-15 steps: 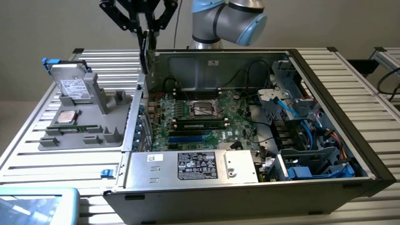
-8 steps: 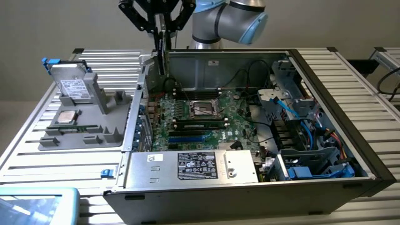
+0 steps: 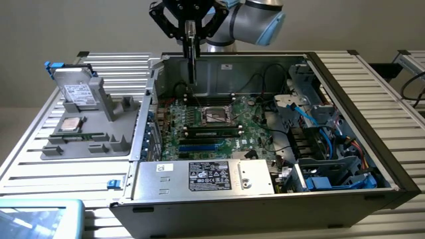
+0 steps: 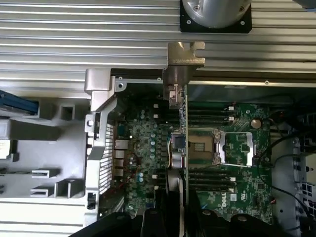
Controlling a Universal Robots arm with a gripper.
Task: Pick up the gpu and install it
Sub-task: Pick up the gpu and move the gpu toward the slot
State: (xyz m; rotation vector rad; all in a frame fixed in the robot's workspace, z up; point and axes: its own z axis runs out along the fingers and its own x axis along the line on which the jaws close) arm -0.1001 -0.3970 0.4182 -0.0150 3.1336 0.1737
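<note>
1. The hand (image 3: 190, 30) hangs above the motherboard of the open computer case (image 3: 371, 124). Its fingers pinch the top of the gpu (image 3: 191, 59), so the card is held, not lying anywhere.
2. The gpu hangs upright and edge-on, with its lower end over the motherboard and clear of it. Holding it upright looks meant to let the card's lower edge go straight down into a slot.
3. In the wrist view the gpu (image 4: 184, 128) shows as a thin line running away from the hand (image 4: 177, 219) across the motherboard (image 4: 232, 148), just beside the processor socket (image 4: 205, 146). Its silver end bracket (image 4: 185, 59) points toward the case's far wall.
4. Which slot lies under the card I cannot tell. No edge of the card appears to touch the board, so by my reading it is lifted but not seated.
5. On the surface (image 3: 40, 149), by its edge at the exterior view's left, a grey tray (image 3: 126, 134) holds a hard drive (image 3: 78, 92) propped upright, well apart from the hand.
</note>
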